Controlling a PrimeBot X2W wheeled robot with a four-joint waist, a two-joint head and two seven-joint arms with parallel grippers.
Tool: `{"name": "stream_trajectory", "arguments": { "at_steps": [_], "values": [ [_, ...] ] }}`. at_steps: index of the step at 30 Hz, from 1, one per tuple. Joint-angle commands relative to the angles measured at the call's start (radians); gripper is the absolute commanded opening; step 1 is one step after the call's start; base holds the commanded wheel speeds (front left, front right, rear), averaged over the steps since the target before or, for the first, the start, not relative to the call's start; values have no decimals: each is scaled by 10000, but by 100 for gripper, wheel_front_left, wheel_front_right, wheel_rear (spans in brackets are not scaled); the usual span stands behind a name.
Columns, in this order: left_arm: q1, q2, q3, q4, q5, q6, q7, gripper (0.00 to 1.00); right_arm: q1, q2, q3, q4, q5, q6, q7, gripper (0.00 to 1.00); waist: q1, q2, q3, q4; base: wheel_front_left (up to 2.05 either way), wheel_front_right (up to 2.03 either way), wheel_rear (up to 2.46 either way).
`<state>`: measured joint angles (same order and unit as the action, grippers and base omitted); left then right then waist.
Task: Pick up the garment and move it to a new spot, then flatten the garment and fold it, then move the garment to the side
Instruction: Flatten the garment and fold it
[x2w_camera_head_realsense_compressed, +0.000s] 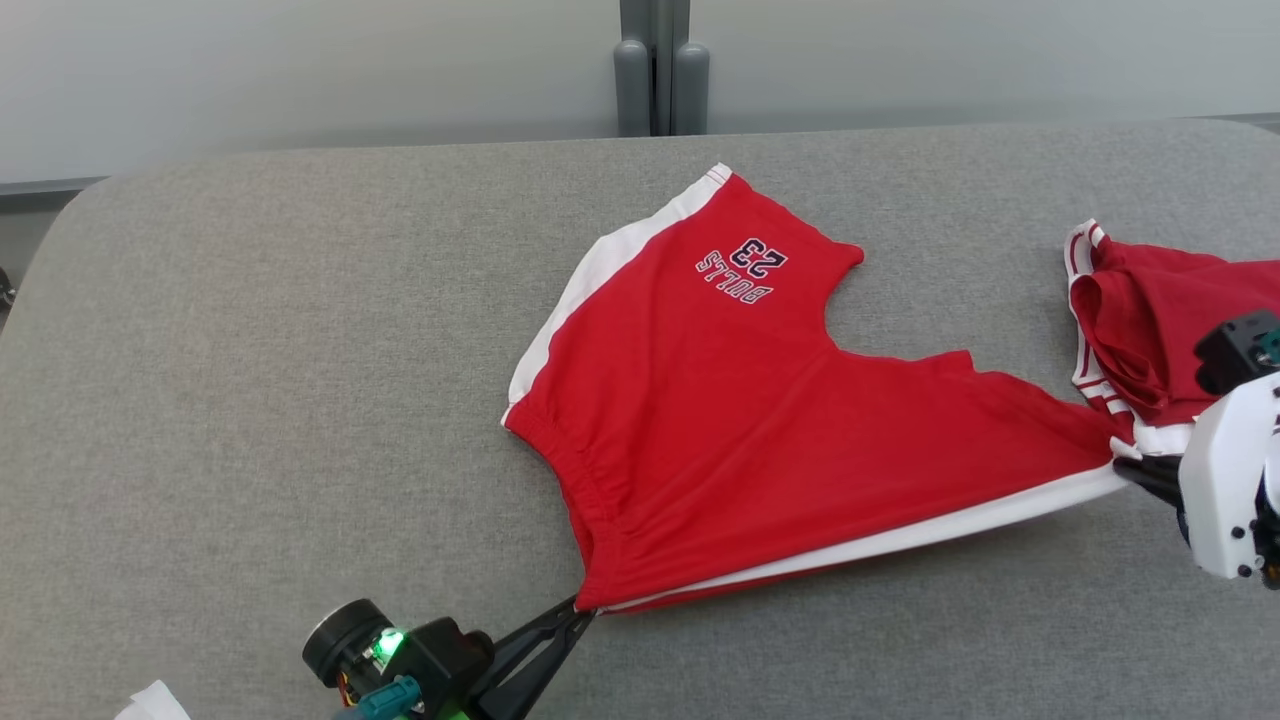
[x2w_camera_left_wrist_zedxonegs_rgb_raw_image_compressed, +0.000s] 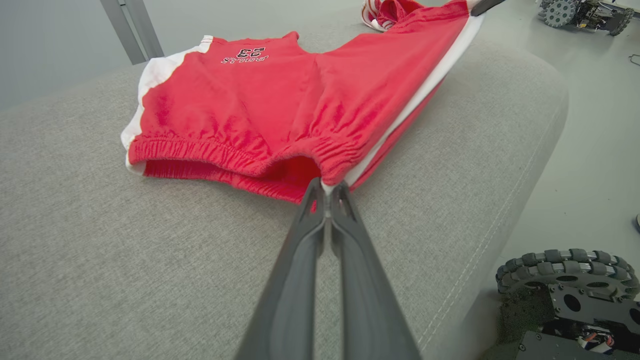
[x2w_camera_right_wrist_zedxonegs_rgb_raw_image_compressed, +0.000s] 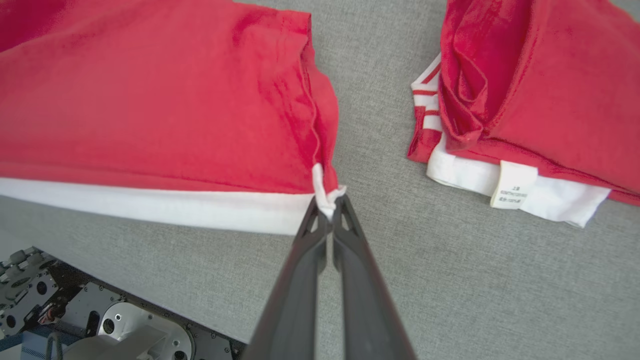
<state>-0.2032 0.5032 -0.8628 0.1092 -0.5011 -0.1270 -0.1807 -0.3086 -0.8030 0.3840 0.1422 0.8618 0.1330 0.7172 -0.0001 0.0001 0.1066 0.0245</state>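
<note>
Fabric is pinched in both pairs of jaws. The left jaws are pressed together on the near corner of the elastic waistband (x2w_camera_left_wrist_zedxonegs_rgb_raw_image_compressed: 225, 157) of the red garment (x2w_camera_head_realsense_compressed: 720, 420), close to the near edge of the grey surface (x2w_camera_head_realsense_compressed: 250, 400). The right jaws are likewise clamped, on the white hem corner of 1 leg, out at the right.

Between the 2 grips the white side stripe (x2w_camera_head_realsense_compressed: 900, 535) runs taut in a straight line, raised a little off the surface with a shadow under it. The rest of the garment, a pair of shorts, lies spread flat toward the far side. Its other leg points away and carries the print "BULLS 23" (x2w_camera_head_realsense_compressed: 742, 268), with a second white stripe along its left edge.

Just right of the held hem, a second red and white garment (x2w_camera_head_realsense_compressed: 1150, 310) lies bunched and folded at the right. A white label (x2w_camera_right_wrist_zedxonegs_rgb_raw_image_compressed: 512, 185) shows at its edge, and a strip of grey surface separates it from the shorts in the right wrist view. A grey post (x2w_camera_head_realsense_compressed: 660, 70) stands beyond the far edge. A wheeled base (x2w_camera_left_wrist_zedxonegs_rgb_raw_image_compressed: 565, 295) sits on the floor below the surface's edge.
</note>
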Motion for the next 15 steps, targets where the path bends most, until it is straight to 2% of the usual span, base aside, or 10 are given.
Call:
{"name": "stream_trajectory", "arguments": {
  "at_steps": [1,4,8,15],
  "values": [
    [124,280,97,-212,-126,115,99,0,222,-135,-480,-314,20,-45,288,0,1,-1,61,90,0,0,0],
    [-127,312,175,-597,-91,191,207,0,360,-43,-1259,-971,-295,-45,791,0,1,-1,201,260,0,0,0],
    [-711,115,293,-711,82,267,300,0,-6,396,-1940,-1590,-773,-39,1638,0,1,-1,529,568,0,0,0],
    [-1996,-461,64,-233,325,97,209,0,-1457,835,-2263,-2000,-1356,-36,3929,0,1,-1,1425,1270,0,0,0]
  ]
}}
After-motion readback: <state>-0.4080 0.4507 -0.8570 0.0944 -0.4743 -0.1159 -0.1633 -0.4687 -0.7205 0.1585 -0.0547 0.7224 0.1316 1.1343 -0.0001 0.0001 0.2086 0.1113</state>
